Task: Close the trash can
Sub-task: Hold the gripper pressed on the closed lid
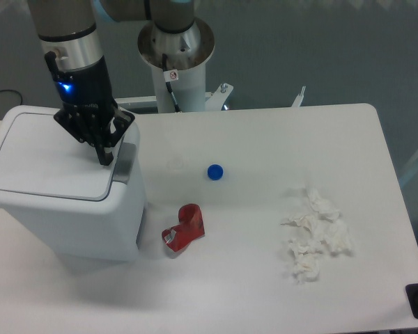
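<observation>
The large white plastic boxy trash can (63, 209) has its flat lid down; the black two-finger gripper (104, 158), fingers pinched together holding nothing, points at the lid's right edge, seemingly to press it

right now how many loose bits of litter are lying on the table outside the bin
3: a blue bottle cap mid-table, a crushed red wrapper beside the trash can, and a pile of crumpled white tissue to the right. Nothing appears hidden.

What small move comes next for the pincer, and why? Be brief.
Probably lift the pincer straight up and clear. The trash can lid already lies flat on the rim, no gap showing, so closing looks done.
</observation>
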